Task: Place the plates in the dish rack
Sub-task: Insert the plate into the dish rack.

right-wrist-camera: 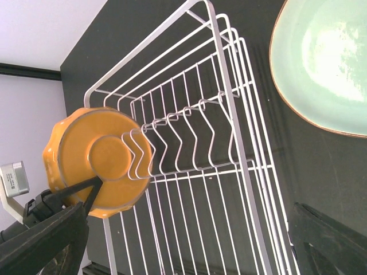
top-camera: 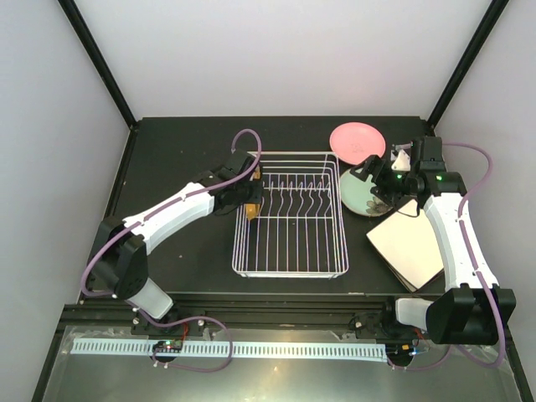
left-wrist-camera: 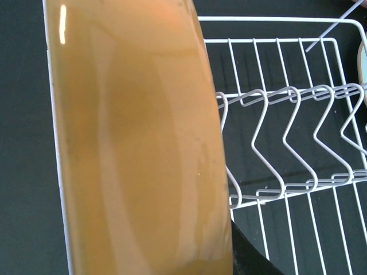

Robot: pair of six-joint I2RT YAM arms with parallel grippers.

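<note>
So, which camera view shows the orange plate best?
The right wrist view: nearly the whole orange plate is visible, upright at the end of the dish rack, pinched by the left end effector. The left wrist view shows only its surface, very close. The top external view shows only a small orange sliver.

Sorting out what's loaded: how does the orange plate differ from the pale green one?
The orange plate stands on edge at the end tines of the dish rack, pinched by the left gripper; the pale green plate lies flat on the table outside it. The orange plate has a scalloped rim, the green a smooth brown-edged one. The orange looks smaller. Both are glossy.
</note>
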